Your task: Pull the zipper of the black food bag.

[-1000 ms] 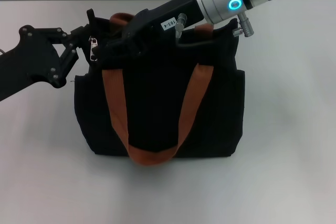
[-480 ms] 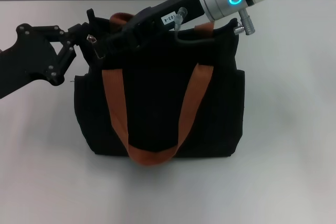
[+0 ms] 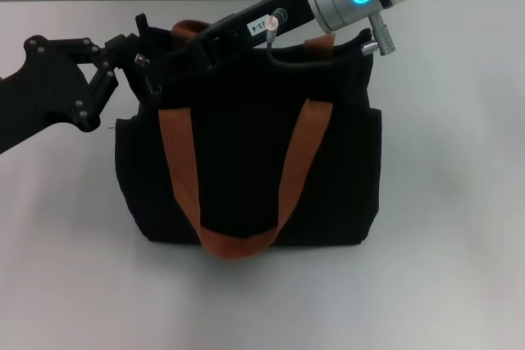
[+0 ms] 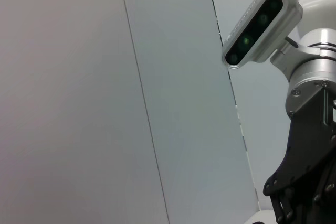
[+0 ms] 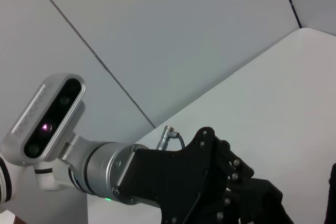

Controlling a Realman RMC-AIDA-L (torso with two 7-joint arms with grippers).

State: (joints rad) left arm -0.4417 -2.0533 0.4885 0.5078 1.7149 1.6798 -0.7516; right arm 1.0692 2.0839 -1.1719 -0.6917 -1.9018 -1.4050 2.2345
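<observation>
Zipper (image 3: pixel 142 61) higher and farther left than before — right gripper (image 3: pixel 164 67) about where it was.

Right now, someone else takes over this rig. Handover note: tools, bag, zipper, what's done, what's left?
Left tool: at the top left corner of the boxy black fabric food bag, right by the small silver metal zipper pull tab; grip state not clear.
Right tool: reaching across the bag's top edge to the same corner; fingers hidden against the black fabric.
Bag: upright on the white table, orange-brown straps hanging down the front.
Done: both arms brought to the zipper end.
Left: confirm a hold on the tab, then pull it along the track.
</observation>
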